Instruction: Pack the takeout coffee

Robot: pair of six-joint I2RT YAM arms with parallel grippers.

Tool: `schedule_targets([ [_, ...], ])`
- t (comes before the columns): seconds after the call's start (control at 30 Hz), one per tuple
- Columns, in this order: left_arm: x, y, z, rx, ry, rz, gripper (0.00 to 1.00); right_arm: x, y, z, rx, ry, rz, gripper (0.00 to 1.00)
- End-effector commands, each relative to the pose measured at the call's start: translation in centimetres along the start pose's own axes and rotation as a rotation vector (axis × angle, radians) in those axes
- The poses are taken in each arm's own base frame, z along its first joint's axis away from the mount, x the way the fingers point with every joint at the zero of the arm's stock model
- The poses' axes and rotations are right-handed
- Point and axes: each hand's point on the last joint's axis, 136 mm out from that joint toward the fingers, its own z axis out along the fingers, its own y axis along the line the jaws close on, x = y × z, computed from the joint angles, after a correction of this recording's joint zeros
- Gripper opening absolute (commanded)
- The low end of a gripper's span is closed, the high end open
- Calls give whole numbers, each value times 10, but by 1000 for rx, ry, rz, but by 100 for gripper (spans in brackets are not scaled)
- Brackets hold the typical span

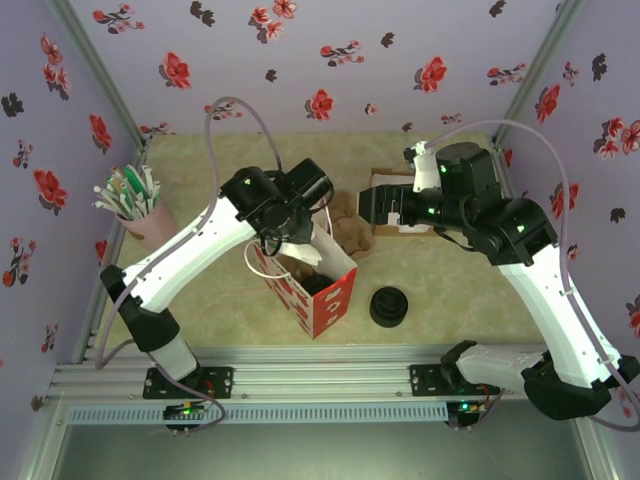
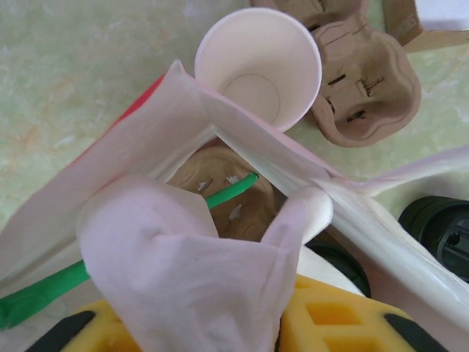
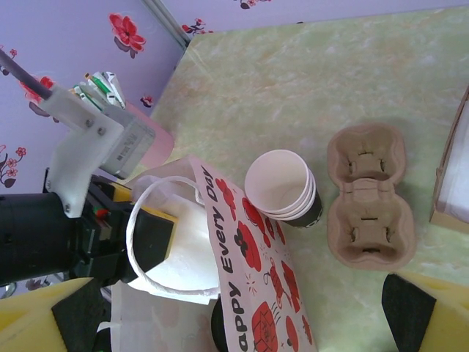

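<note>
Through the right wrist camera I can read black script running along the white side panel of the red-flowered paper bag (image 3: 253,264): "appy Every Day", with the start of the phrase hidden.

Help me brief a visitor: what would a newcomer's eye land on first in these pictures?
The red-and-white paper bag at the front middle of the table, with the left gripper over its mouth and a white napkin bunched between its fingers. Next, the purple walls with red flowers, and the stack of cream cups beside a brown cup carrier just beyond the bag.
</note>
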Motion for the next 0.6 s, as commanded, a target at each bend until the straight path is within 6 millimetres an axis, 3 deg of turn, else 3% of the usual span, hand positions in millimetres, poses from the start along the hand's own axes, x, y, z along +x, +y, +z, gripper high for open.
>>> schedule_targets([
  [0.0,-7,3,-16,-1,-33,14,33,-2,-2,-1,8,-13,-22,99],
  [0.2,-10,1,-23,22,-49,34,46,-1,-3,1,7,-7,-19,99],
  [0.37,-6,-3,-16,25,-24,53,45,0,-4,3,9,-2,-16,99],
  [0.5,-13,-5,-33,82,-77,57,46,2,-4,4,5,7,-11,99],
  [0.57,-20,-3,-49,121,-139,62,53,5,-5,5,7,13,-10,99],
])
